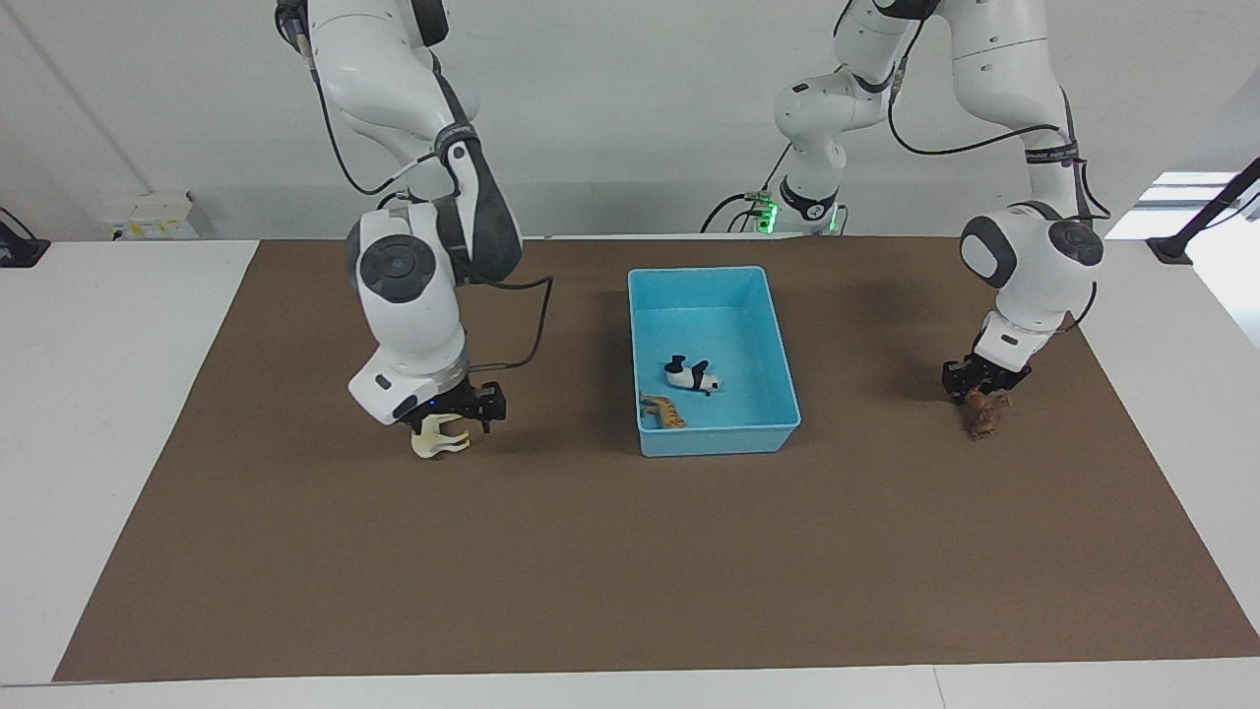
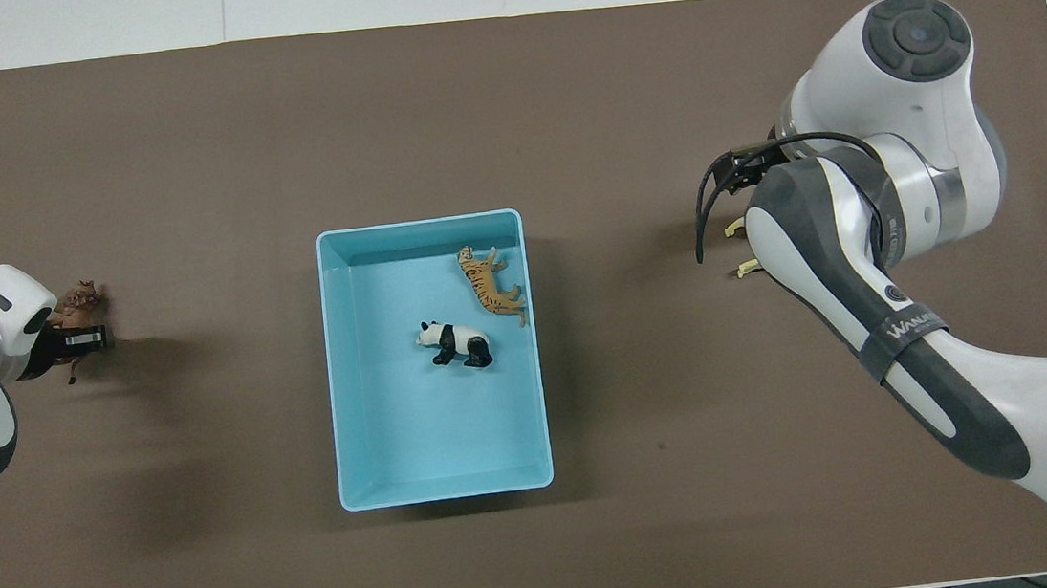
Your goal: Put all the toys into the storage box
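The light blue storage box stands mid-table and also shows in the overhead view. In it lie the black-and-white panda and the orange striped tiger. My right gripper is open above the pale cream horse, which is on the mat toward the right arm's end; in the overhead view only the horse's legs show past the arm. My left gripper is shut on the brown lion, at the mat toward the left arm's end.
A brown mat covers the white table. The box lies between the two grippers, with bare mat on each side of it. A black cable loops off the right arm's wrist.
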`<action>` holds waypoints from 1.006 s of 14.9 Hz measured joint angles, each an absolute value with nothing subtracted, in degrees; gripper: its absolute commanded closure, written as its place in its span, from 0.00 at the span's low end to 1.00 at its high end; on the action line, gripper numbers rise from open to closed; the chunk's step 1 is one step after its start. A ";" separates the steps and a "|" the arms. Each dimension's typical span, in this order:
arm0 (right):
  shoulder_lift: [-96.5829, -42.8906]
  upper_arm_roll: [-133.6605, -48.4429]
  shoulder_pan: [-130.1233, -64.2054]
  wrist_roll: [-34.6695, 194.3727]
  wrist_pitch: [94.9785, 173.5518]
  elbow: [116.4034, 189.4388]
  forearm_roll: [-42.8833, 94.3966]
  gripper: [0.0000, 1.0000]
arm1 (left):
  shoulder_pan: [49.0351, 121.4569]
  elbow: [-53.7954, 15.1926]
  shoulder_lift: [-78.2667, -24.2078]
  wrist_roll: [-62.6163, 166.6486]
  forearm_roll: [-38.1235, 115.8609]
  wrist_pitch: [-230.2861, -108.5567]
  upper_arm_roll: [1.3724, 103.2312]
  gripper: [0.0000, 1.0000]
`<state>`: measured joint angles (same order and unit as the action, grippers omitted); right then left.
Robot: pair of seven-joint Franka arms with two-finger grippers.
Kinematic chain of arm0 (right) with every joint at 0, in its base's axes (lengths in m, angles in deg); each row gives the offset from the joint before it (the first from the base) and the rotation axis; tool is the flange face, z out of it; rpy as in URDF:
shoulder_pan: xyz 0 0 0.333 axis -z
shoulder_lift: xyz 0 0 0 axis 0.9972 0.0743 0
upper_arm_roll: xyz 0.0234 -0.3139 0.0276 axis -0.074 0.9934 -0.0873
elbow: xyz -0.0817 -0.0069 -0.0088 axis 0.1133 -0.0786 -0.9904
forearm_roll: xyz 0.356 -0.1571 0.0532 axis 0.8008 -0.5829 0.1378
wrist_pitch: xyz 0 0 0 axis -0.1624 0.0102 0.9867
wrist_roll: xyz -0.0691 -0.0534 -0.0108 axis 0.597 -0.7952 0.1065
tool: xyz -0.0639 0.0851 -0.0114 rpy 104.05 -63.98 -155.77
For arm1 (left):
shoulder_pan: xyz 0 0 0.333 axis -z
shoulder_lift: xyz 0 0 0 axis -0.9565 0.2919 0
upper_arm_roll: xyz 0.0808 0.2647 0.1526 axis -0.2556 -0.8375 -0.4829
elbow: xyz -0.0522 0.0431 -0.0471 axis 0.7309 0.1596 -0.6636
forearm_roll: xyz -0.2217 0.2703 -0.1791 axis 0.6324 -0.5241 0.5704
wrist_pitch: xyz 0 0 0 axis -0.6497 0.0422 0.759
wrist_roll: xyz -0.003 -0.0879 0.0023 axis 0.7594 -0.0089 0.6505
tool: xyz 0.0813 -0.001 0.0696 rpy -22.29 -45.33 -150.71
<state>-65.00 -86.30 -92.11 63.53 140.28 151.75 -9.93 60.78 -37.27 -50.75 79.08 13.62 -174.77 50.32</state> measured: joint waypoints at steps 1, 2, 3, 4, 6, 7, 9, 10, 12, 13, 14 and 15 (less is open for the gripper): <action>-66.04 -86.31 -91.24 64.50 145.17 156.41 -9.93 0.00 | 61.06 -35.84 -50.77 77.97 13.60 -173.06 50.52 0.98; -66.97 -86.32 -91.01 64.72 148.86 160.53 -9.93 0.00 | 61.78 -34.03 -50.79 76.46 13.60 -170.66 50.62 1.00; -67.72 -86.43 -91.04 64.80 151.19 163.61 -9.94 0.00 | 62.91 -32.09 -50.85 74.62 13.59 -167.91 50.68 1.00; -68.37 -86.54 -91.07 65.27 152.63 165.73 -9.94 0.00 | 64.35 -30.07 -51.01 72.37 13.59 -164.89 50.74 1.00; -69.53 -86.51 -90.37 68.20 153.35 168.00 -9.94 0.04 | 67.51 -26.50 -51.96 67.21 13.55 -159.14 50.88 1.00; -69.91 -86.49 -89.50 70.25 154.01 168.74 -9.94 0.13 | 69.13 -25.08 -52.86 64.20 13.53 -156.25 50.99 1.00; -70.15 -86.47 -88.09 72.45 157.00 170.04 -9.94 0.26 | 72.82 -23.48 -55.96 56.69 13.53 -150.68 51.30 1.00; -70.15 -86.48 -87.80 72.77 157.99 170.69 -9.94 0.32 | 75.56 -23.11 -58.12 51.70 13.53 -147.90 51.40 1.00; -70.14 -86.61 -87.79 72.79 159.91 171.87 -9.94 0.87 | 82.86 -23.01 -62.50 40.28 13.56 -143.68 51.77 1.00; -70.14 -86.76 -87.81 72.79 161.12 172.49 -9.93 1.00 | 87.52 -23.19 -64.12 33.60 13.54 -143.05 52.03 1.00; -70.16 -86.91 -87.83 72.79 162.37 173.10 -9.93 1.00 | 92.18 -23.52 -65.09 27.29 13.49 -143.18 52.27 1.00; -70.37 -87.00 -87.91 72.79 162.78 173.40 -9.94 1.00 | 96.16 -24.06 -65.48 22.18 13.40 -143.67 52.52 0.94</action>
<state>-70.37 -87.00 -87.91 72.79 162.78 173.40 -9.94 96.16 -24.06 -65.48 22.18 13.40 -143.67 52.52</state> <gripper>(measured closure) 0.573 0.881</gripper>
